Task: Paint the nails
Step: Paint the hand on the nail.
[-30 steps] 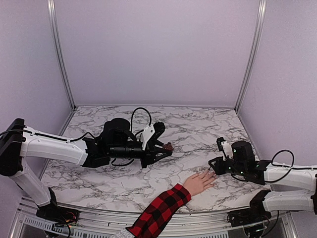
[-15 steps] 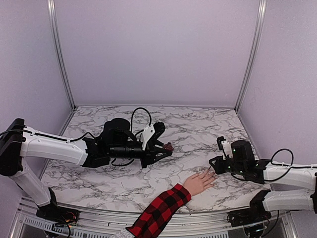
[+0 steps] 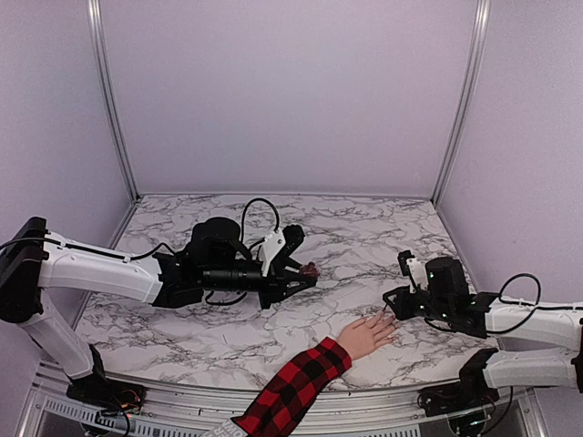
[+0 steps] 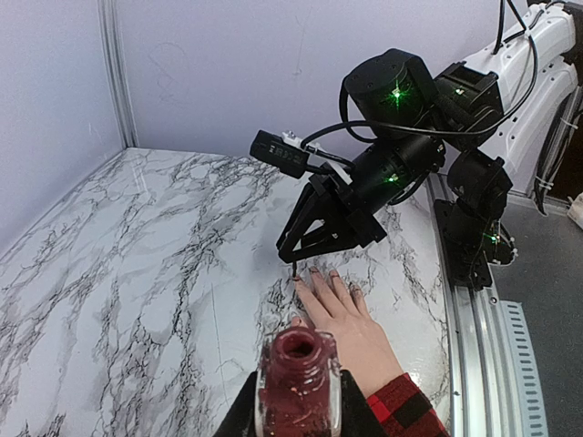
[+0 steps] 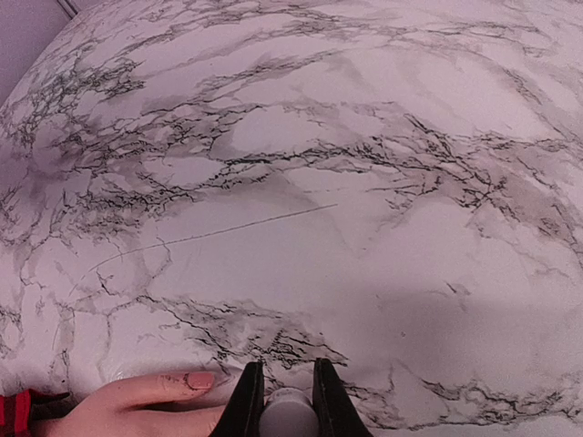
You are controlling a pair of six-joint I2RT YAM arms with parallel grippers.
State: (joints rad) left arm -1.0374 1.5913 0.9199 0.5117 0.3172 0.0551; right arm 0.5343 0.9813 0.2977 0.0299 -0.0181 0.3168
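Change: over the last second the right gripper (image 3: 392, 305) holds still; the left arm, the bottle and the hand hold their places.
Meaning: we judge this a steady hold for a brush stroke; whether the tip touches a nail, we cannot tell.
Left gripper (image 4: 298, 414): clamped on the open polish bottle (image 4: 298, 378), dark red, neck up and uncapped, held above the marble table (image 3: 364, 237), well away from the hand.
Right gripper: closed around the white cap (image 5: 288, 411); its thin brush (image 4: 293, 270) points down just beside the fingertips.
Hand (image 3: 367, 335): flat on the table at the near edge, palm down, fingers toward the right arm, plaid sleeve (image 3: 296, 387) behind it.
The nails (image 5: 199, 380): the one we see in the right wrist view looks pink and glossy; we cannot judge the others.
Writing: none legible; we see no label or brand on the bottle or arms.
Progress: we judge painting under way, not finished.
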